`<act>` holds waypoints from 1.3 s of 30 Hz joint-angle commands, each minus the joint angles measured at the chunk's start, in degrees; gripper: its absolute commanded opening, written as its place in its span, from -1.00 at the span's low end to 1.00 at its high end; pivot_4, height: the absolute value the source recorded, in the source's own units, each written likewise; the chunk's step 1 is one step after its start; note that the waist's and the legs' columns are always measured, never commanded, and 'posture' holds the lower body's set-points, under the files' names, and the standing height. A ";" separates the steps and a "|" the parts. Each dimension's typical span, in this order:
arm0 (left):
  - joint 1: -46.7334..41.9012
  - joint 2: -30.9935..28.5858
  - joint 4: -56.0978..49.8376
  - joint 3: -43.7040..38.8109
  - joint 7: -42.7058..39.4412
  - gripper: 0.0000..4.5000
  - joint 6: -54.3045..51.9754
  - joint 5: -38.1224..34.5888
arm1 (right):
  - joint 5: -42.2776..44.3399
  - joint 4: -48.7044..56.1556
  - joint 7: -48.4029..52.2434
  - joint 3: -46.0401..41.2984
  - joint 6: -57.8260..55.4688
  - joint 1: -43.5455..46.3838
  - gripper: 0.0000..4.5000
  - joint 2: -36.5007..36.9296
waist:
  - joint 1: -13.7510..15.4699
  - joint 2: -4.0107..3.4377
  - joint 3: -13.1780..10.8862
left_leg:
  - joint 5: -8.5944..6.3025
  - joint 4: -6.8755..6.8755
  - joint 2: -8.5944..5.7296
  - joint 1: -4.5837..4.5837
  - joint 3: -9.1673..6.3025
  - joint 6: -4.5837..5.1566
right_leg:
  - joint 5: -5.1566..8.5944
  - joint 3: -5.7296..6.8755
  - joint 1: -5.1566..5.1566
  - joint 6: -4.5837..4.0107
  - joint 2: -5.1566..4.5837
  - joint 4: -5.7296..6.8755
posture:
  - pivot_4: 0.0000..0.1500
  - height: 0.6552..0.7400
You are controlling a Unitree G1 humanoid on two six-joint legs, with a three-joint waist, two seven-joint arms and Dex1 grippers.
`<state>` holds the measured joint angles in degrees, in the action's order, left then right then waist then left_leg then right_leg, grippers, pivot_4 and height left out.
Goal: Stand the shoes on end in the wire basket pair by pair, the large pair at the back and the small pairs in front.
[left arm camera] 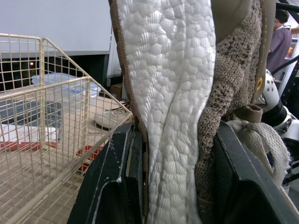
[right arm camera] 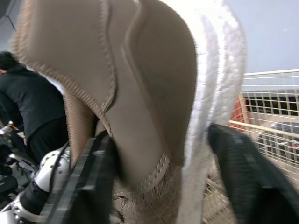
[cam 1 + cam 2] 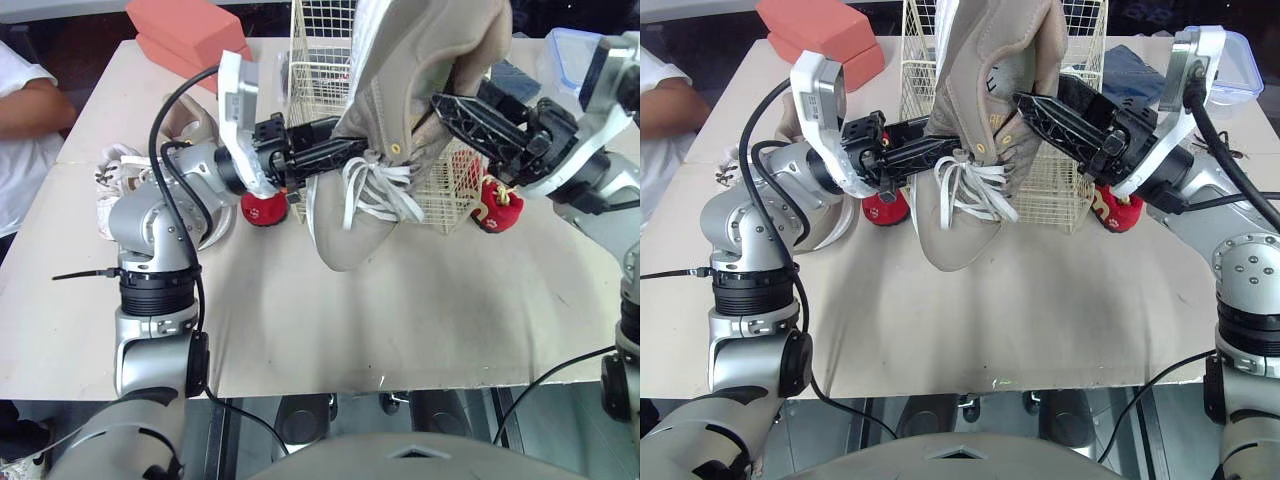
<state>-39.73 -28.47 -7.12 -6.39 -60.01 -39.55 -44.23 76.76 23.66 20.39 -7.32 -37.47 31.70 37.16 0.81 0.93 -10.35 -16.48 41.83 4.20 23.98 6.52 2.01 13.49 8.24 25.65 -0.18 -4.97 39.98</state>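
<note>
With the large beige shoe [image 3: 400,90] between them, the left gripper [image 3: 345,152] has its black fingers closed on it and the right gripper's are still about half open. The left clamps the sole and knit upper near the laces, and the right is closing around the heel end. The shoe hangs heel up and toe down over the table [image 3: 350,330], just in front of the wire basket [image 3: 318,70], with its white laces dangling loose. Whether the toe touches the tabletop is hard to tell. By my reading the task is barely begun: no shoe shows in the parts of the basket that can be seen, and this first large one has yet to go over the rim to the back. A small red shoe [image 3: 263,208] sits on the table at the basket's left front corner, and a second red shoe [image 3: 497,207] sits at its right front corner, both outside the wire. A pale shoe [image 3: 115,185] lies farther left behind the left arm. What is left, then, looks like nearly everything: this shoe, its mate, and the small pairs in front.
</note>
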 commanded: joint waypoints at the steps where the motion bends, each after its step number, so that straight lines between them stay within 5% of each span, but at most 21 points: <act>1: -0.12 -0.06 -2.13 -0.53 -0.27 -0.39 0.57 -1.68 | -0.13 1.72 0.79 -0.53 -0.70 1.38 -0.51 -1.41 | 0.00 0.00 0.00 | 0.00 -0.01 0.00 0.00 0.00 0.00 | 0.00 0.01 0.00 0.00 0.00 -0.01 | 1.00 -0.27; 5: 0.28 -0.25 -2.73 -0.53 -0.56 -0.39 -0.21 -2.55 | -1.48 1.50 0.71 -1.04 -1.08 1.55 -1.00 -2.79 | -0.01 0.00 0.00 | 0.00 -0.04 0.00 0.00 0.01 0.00 | 0.00 0.00 0.01 0.00 0.00 -0.02 | 1.00 -0.27; 13: -0.11 -1.02 -2.02 -1.43 3.98 -0.39 -4.02 -3.37 | -3.72 1.98 0.06 -1.93 -1.12 1.03 -1.00 -4.48 | -0.04 0.00 0.00 | 0.00 -0.06 0.00 0.00 0.00 0.00 | 0.00 0.00 0.01 0.00 0.00 -0.04 | 1.00 -0.27; 18: 0.54 -1.68 -3.33 -2.42 2.01 0.69 -4.41 -6.11 | -4.68 2.13 -0.10 -2.46 -1.45 0.90 -1.00 -5.10 | -0.05 0.00 0.00 | 0.00 -0.09 0.01 0.00 0.00 0.00 | 0.00 0.00 0.02 0.00 0.00 -0.05 | 1.00 -0.27; 20: 0.90 -1.72 -3.78 -3.00 2.35 0.96 -3.30 -5.99 | -4.80 2.30 -0.17 -2.85 -1.50 0.85 -1.00 -5.03 | -0.06 0.00 0.00 | 0.00 -0.09 0.01 -0.01 0.00 0.00 | 0.00 0.00 0.02 0.00 0.00 -0.05 | 1.00 -0.27; 31: 2.40 -7.53 -7.67 -9.94 3.09 0.96 -1.54 -9.27 | -2.54 0.79 -5.37 -8.66 -0.51 8.69 -1.00 -3.29 | -0.10 -0.01 0.00 | 0.00 -0.18 0.00 -0.04 0.02 -0.01 | 0.00 -0.02 0.03 0.00 0.00 -0.08 | 1.00 -0.27; 39: 2.58 -8.56 -10.16 -11.54 8.76 0.96 0.23 -7.61 | -17.63 -9.41 -10.61 -9.92 10.06 23.32 -1.00 -7.07 | -0.10 -0.01 0.00 | 0.00 -0.25 -0.01 -0.03 0.03 -0.01 | 0.00 -0.01 0.03 0.00 -0.01 -0.12 | 1.00 -0.27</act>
<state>-36.70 -36.25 -14.96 -16.22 -53.16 -40.73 -51.96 63.05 15.24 11.10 -14.96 -32.50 51.02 30.73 0.71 0.92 -10.35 -16.48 41.57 4.19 23.95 6.58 2.00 13.49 8.19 25.72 -0.18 -4.98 39.87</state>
